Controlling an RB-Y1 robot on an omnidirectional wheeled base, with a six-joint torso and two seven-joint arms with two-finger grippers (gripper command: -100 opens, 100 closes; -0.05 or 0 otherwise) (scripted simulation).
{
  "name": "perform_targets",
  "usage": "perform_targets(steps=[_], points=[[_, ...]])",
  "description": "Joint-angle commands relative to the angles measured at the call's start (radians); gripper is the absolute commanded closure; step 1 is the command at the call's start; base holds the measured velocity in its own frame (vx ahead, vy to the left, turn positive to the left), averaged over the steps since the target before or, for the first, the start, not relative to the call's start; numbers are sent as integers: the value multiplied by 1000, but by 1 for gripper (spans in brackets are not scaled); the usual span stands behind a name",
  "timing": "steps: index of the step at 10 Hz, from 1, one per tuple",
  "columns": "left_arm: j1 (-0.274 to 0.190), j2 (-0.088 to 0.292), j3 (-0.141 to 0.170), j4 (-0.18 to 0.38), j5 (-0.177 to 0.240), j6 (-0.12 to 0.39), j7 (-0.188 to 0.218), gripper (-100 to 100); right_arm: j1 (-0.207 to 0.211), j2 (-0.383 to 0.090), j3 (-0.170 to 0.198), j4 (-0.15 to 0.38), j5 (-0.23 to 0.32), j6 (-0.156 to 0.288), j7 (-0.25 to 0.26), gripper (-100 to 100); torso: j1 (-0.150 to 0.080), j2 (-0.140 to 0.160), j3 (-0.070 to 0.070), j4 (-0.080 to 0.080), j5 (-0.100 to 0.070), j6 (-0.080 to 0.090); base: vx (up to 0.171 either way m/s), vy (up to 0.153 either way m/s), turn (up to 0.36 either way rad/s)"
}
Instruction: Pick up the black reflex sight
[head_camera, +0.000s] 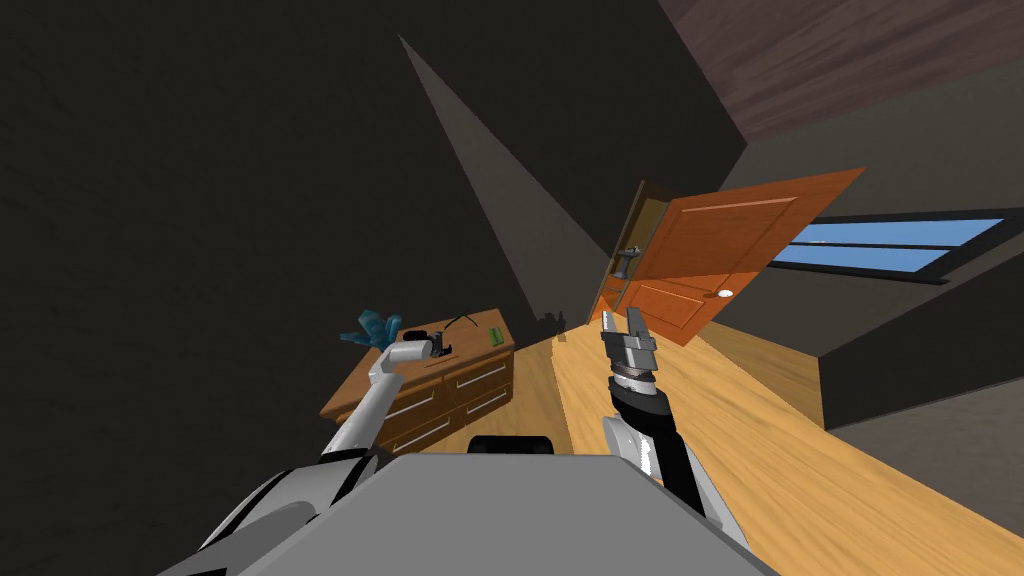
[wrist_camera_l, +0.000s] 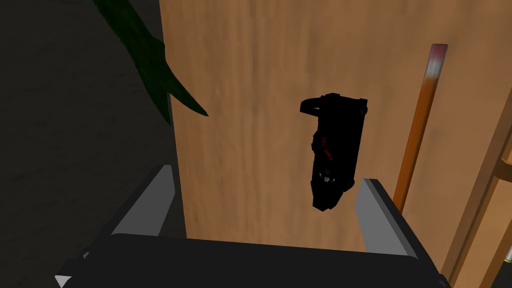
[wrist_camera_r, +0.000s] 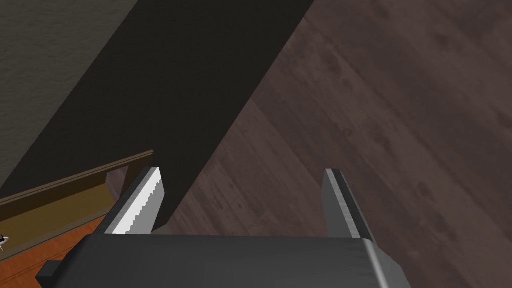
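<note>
Left pincer (wrist_camera_l: 267, 175), its two fingers apart and holding nothing, hovers over a wooden dresser (wrist_camera_l: 250, 75). One sight (wrist_camera_l: 334, 150) lies flat on the dresser top. Its near end reaches between the fingertips, just beside one finger without touching it. It is black, long and boxy, with small red marks. One orange pencil (wrist_camera_l: 417, 130) lies outside that finger. One dark leaf (wrist_camera_l: 150, 65) crosses the dresser's edge past the other finger. Right pincer (head_camera: 622, 322), fingers apart, is raised well away.

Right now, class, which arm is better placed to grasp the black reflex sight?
Left. The left tool hangs open over the dresser, the black reflex sight lying below, between its fingers. The right tool points up, away from the dresser.
</note>
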Motion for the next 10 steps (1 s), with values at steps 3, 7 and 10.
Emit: perform_targets(steps=[3,7,10], points=[[-28,21,-3,60,14,77,5,-100,0,0,0,0,0,0,0,0,-1,0,0,0,0,0,70,-28,6],[-59,57,-11,155,38,188,13,-100,0,0,0,0,0,0,0,0,0,-1,-1,0,0,0,90,-19,12],[-79,84,-18,226,55,269,18,-100,0,0,0,0,0,0,0,0,0,-2,-1,0,0,0,103,-26,17]])
